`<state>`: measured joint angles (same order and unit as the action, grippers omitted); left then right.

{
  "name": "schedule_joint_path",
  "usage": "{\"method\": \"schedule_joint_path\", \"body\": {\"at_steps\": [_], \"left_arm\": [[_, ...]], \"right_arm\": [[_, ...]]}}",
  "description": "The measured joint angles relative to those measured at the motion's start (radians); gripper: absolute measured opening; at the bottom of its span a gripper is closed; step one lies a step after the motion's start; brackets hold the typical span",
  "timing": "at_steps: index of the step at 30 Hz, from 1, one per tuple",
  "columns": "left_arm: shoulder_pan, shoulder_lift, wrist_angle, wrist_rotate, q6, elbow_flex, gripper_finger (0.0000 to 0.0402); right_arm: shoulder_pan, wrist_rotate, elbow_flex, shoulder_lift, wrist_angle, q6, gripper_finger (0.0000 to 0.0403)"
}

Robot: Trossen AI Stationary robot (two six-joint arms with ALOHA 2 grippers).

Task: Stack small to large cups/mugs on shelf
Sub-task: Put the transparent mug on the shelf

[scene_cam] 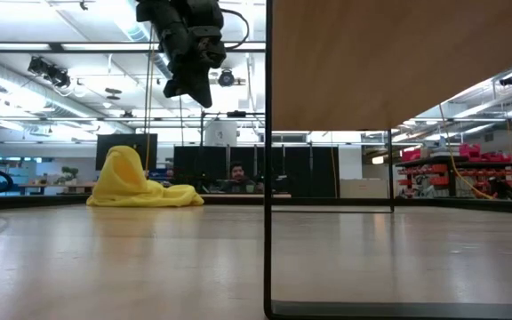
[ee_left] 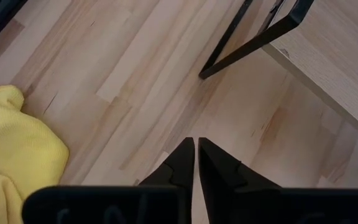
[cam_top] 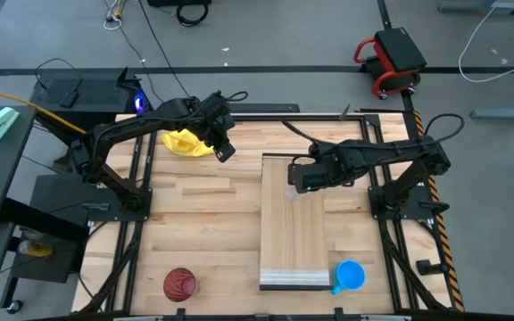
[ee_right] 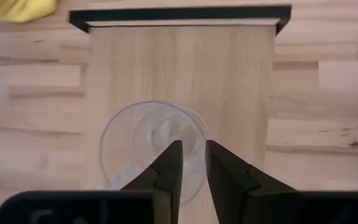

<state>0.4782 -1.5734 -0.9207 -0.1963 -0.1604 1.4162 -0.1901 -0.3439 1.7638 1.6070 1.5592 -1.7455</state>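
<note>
On the shelf [cam_top: 294, 223], toward the short end opposite its lighter lip, the clear cup [cam_top: 294, 191] stands upright on the pale planks. The right gripper [cam_top: 300, 178] is positioned directly over this cup. In the right wrist view, the fingertips [ee_right: 173, 158] sit close together with only a narrow gap between them, overlapping the rim of the clear cup [ee_right: 153, 146]; they are not clamped on the rim.

The blue mug [cam_top: 351, 275] stands on the tabletop [cam_top: 203, 223] just beside the lipped end of the shelf, on the right-arm side, handle toward the shelf. The dark red cup [cam_top: 180, 284] stands on the tabletop well apart from the shelf, on the left-arm side, level with the lipped end.

The left gripper [cam_top: 224, 150] hangs above the tabletop beside the far end of the shelf, on the left-arm side, next to the yellow cloth [cam_top: 187, 142]. The left wrist view shows its fingers [ee_left: 182, 163] nearly together, holding nothing, with the yellow cloth [ee_left: 11, 149] to one side and a shelf leg [ee_left: 229, 37] ahead.
</note>
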Motion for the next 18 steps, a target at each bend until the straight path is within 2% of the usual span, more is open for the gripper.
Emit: {"method": "schedule_joint_path", "body": {"at_steps": [5, 10, 14, 18], "left_arm": [[0.0, 0.0, 0.002, 0.0, -0.007, 0.0, 0.0024], [-0.001, 0.0, 0.003, 0.0, -0.037, 0.0, 0.0028], [-0.002, 0.0, 0.004, 0.0, -0.075, 0.0, 0.0034], [-0.014, 0.0, 0.008, 0.0, -0.117, 0.0, 0.0033]], "right_arm": [[-0.031, -0.014, 0.047, -0.042, 0.011, 0.105, 0.0076], [-0.112, -0.055, 0.006, -0.126, 0.012, 0.213, 0.0075], [-0.247, -0.067, -0.124, -0.214, 0.012, 0.168, 0.0059], [-0.444, -0.08, -0.325, -0.292, 0.01, 0.035, 0.0014]]}}
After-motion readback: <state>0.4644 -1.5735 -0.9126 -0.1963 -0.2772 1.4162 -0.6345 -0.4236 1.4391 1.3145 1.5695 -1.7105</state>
